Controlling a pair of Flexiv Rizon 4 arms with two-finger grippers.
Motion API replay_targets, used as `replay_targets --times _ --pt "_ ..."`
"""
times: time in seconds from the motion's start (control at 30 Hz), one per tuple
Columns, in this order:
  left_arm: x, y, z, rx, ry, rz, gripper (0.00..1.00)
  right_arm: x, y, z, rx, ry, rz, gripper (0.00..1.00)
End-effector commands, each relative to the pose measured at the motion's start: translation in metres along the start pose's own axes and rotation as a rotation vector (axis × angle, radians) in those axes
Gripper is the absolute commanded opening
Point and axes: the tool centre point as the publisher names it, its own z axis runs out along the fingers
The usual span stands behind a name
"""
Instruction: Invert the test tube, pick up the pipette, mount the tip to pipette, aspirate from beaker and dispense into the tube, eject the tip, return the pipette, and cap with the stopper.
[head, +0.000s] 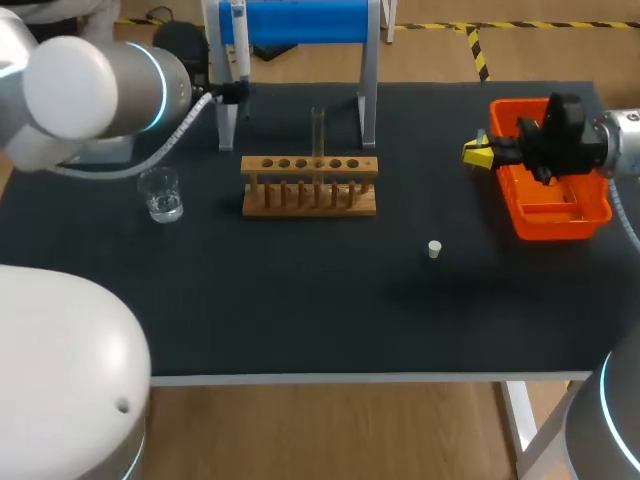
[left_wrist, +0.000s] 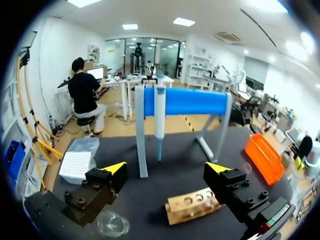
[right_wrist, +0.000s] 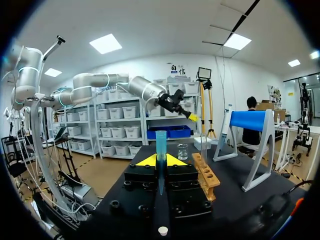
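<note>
Beside the orange bin (head: 545, 222), the right claw (head: 478, 153) pinches a blue pipette tip (right_wrist: 160, 147). The left claw (left_wrist: 166, 168) gapes wide, facing the pipette (left_wrist: 159, 117) hanging on its blue stand (left_wrist: 192, 101). The test tube (head: 318, 128) stands upright in the wooden rack (head: 310, 187); the stopper (head: 434, 249) lies on the bench (head: 300, 310).

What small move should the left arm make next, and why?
Probably ease the left gripper forward toward the pipette: its fingers are open, the pipette hangs on the blue stand straight ahead, and the right gripper holds a tip.
</note>
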Motion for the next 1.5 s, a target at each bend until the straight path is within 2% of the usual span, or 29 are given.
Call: replay_targets --times 0.03,0.27,0.67,0.87,1.5 --pt "0.004 -0.006 0.01 0.103 -0.137 -0.028 1.0 0.0 0.0 -0.001 0.002 0.001 0.0 0.0" --pt "0.003 -0.02 0.022 0.162 -0.171 -0.041 1.0 0.0 0.0 -0.001 0.002 0.001 0.0 0.0" --pt "0.003 -0.037 0.043 0.221 -0.153 -0.037 1.0 0.0 0.0 -0.001 0.002 0.001 0.0 0.0" --pt "0.009 -0.042 0.052 0.226 -0.138 -0.003 1.0 0.0 0.0 -0.001 0.002 0.001 0.0 0.0" --pt "-0.002 -0.072 0.095 0.253 -0.136 0.031 1.0 0.0 0.0 -0.001 0.002 0.001 0.0 0.0"
